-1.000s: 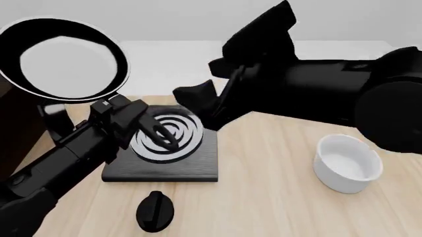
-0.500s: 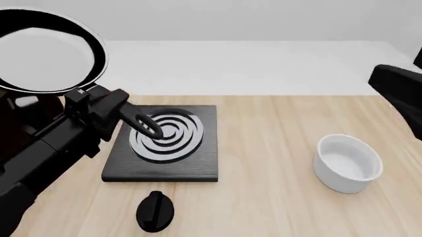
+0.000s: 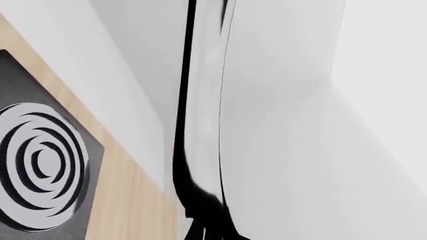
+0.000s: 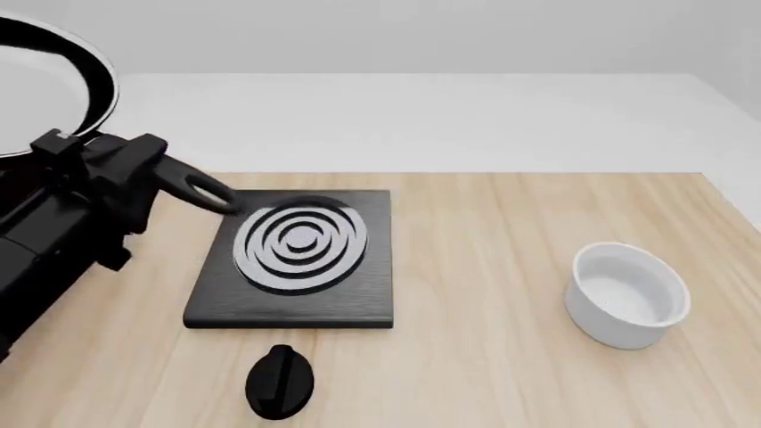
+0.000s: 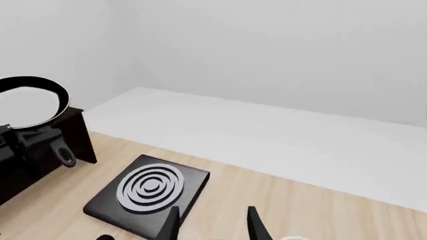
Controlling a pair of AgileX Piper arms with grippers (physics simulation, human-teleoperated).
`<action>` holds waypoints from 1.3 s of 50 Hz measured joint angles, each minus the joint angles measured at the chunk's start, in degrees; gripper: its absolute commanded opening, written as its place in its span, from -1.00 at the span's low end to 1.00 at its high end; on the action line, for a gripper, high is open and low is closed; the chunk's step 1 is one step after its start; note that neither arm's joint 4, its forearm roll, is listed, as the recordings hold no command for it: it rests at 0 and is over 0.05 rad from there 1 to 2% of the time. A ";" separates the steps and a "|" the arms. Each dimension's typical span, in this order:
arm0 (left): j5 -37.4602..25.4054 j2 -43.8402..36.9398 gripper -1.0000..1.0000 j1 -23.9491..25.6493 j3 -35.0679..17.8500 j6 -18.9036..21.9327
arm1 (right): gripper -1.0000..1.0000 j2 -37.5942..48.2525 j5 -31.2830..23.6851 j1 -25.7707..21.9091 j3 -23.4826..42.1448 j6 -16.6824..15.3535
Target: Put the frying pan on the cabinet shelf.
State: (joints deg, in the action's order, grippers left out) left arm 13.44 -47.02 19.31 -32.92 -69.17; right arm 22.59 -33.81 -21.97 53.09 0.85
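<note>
Frying pan (image 4: pixel 48 89) held aloft at the far left by the left gripper (image 4: pixel 102 165), above the dark cabinet (image 5: pixel 73 132).

The left gripper's fingers are clenched on the pan's long black handle, whose holed end (image 4: pixel 205 193) sticks out back past the fingers toward the black hob (image 4: pixel 298 259) (the pan's round body rises beyond the fingertips, tilted so its glossy inside faces the front camera). In the right wrist view the pan (image 5: pixel 30 102) sits just over the cabinet's top edge; whether it touches the board cannot be told. The right gripper (image 5: pixel 210 225) shows only as two fingertips standing apart with nothing between them, the hob ahead of them. A black knob (image 4: pixel 280 381) and a white bowl (image 4: pixel 626 294) rest on the wooden table (image 4: pixel 500 357).
</note>
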 measured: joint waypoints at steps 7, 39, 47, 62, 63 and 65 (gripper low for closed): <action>0.27 -0.01 -1.00 -2.86 -0.15 -0.25 | 1.00 -0.83 0.02 0.20 -0.94 0.60; 10.32 -10.66 -1.00 -16.98 -1.15 -5.91 | 1.00 -3.55 2.07 0.43 -6.80 5.00; 12.41 -12.72 -1.00 -19.63 -1.27 -7.25 | 1.00 -3.82 2.40 0.48 -8.11 5.64; 13.82 -14.07 -1.00 -22.26 -1.03 -7.91 | 1.00 -3.86 2.37 0.79 -9.24 6.60; 13.87 -14.05 -1.00 -22.38 -0.95 -7.93 | 1.00 -3.86 2.38 0.81 -9.31 6.68; 14.00 -14.03 -1.00 -22.66 -0.81 -8.00 | 1.00 -3.86 2.38 0.87 -9.43 6.87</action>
State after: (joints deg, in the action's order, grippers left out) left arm 27.44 -61.05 -3.36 -33.73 -77.18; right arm 18.73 -31.43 -21.11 43.66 7.73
